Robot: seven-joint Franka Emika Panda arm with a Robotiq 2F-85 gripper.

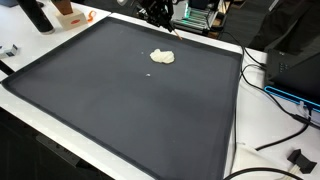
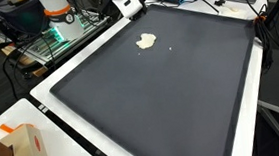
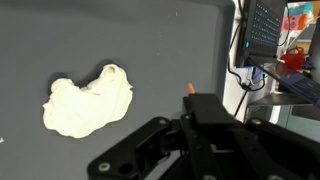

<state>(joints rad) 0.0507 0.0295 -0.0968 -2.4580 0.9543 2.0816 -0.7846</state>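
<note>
From where I stand, the gripper (image 1: 158, 14) hangs above the far rim of the dark mat (image 1: 130, 115), which covers most of the white table (image 2: 53, 103). Its jaws are nearly closed, holding a thin stick with an orange tip. In both exterior views it is small and partly cut off, and in the wrist view only a dark, blurred bulk fills the 5 o'clock corner.

The cream lump (image 1: 162, 57) lies on the mat near that far edge, at about 6 o'clock from the gripper in an exterior view and not touching it. In the wrist view the lump (image 3: 88, 100) sits at 9 o'clock of centre, soft-edged, with a bump at its top. A tiny pale crumb (image 1: 150, 72) rests on the mat near it, at roughly 7 o'clock from the lump. A small orange speck (image 3: 189, 89) shows at the lump's 3 o'clock in the wrist view. Cables (image 1: 275, 95) trail off the table at 3 o'clock. An orange-and-white box (image 2: 25, 147) stands at a corner, well apart from the lump.
</note>
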